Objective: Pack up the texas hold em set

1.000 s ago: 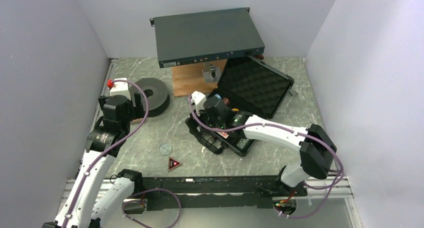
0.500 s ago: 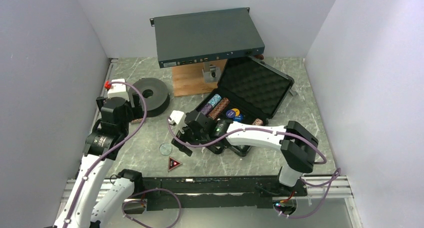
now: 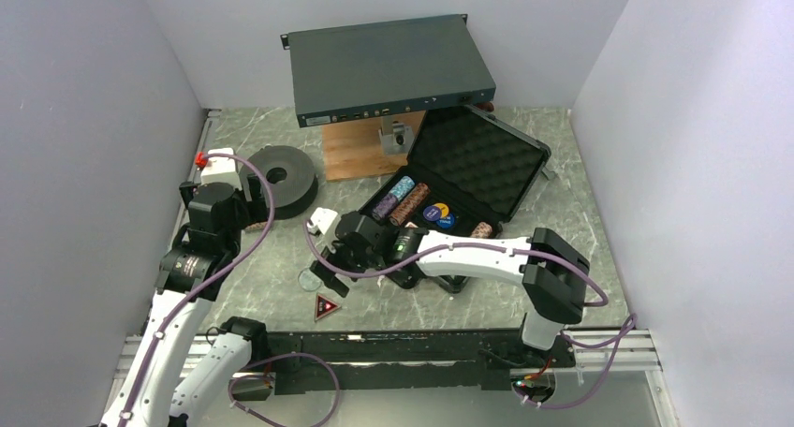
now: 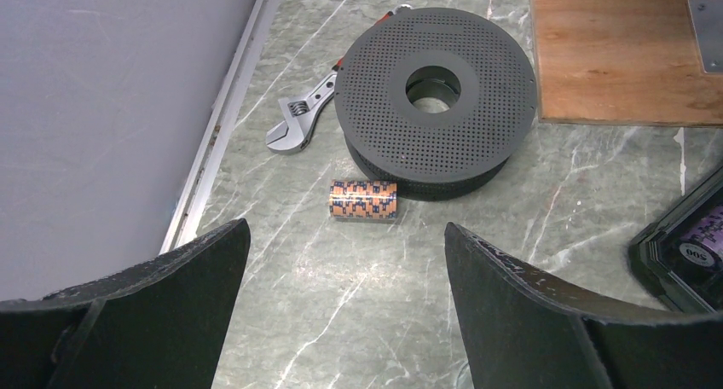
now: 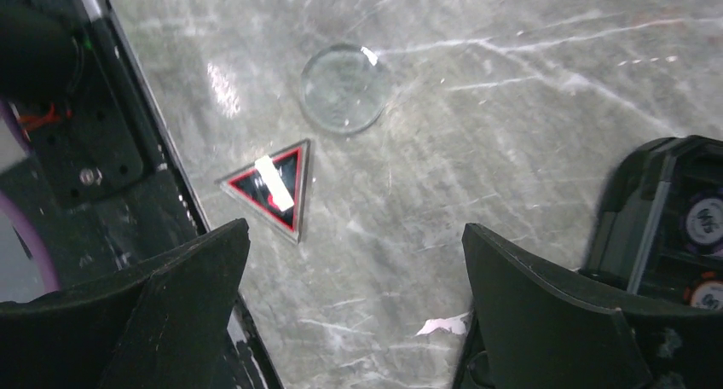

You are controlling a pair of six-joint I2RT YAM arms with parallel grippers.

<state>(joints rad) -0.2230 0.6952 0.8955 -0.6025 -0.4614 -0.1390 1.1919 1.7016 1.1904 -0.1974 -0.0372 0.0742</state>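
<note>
Nearest the arm bases, the flat red-black triangle (image 5: 271, 187) lies on the grey marble table (image 5: 511, 107), just beside the black base rail (image 5: 102, 150). Beyond it lies a clear round disc (image 5: 345, 88). The right hand (image 5: 354, 231) hovers over both, spread wide and empty. Risk: both pieces lie flush, so fingertips may skate over an edge and shove the triangle against the rail.

Farther back, the black rectangular hard case (image 3: 477, 160) stands open, with chip rolls (image 3: 404, 198) inside. At far left, the left hand (image 4: 345, 231), wide and empty, faces an orange-blue chip roll (image 4: 364, 200) just beside the dark perforated spool (image 4: 435, 99) — a nudge may send it rolling.
</note>
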